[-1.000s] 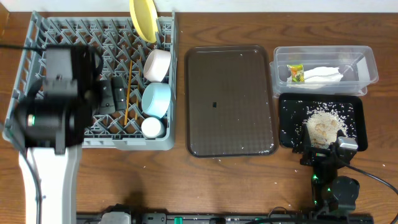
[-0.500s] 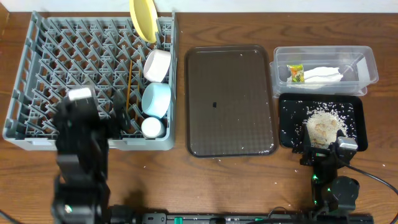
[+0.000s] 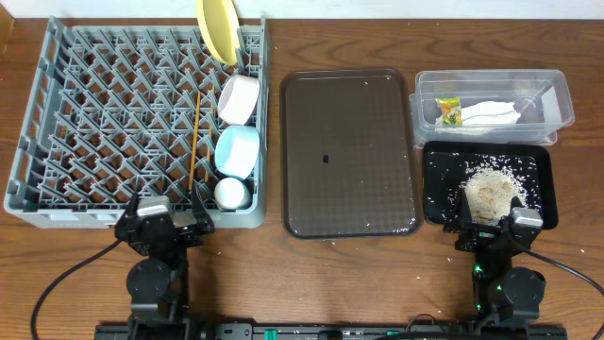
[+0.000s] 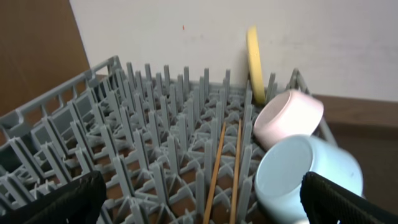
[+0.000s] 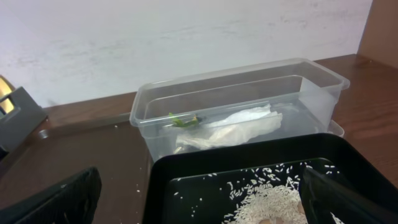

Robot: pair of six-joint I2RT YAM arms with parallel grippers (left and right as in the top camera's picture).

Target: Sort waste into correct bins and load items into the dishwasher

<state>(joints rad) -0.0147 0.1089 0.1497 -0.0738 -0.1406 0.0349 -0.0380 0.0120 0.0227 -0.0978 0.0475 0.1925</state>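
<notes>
Left gripper (image 4: 202, 200) spread apart — chopsticks (image 4: 217, 163) just ahead, lying in dish rack (image 4: 93, 144)

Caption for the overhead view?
Plate, white bowl, blue bowl, cup and chopsticks in the grey rack; napkin and wrapper in clear tub; rice in black tray.

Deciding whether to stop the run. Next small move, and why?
Probably none: I'd end here. The plate, white bowl, blue bowl, cup and chopsticks sit in the rack; wrapper and napkin lie in the clear tub; rice is in the black tray. The left pincer and right pincer are open, holding nothing.
</notes>
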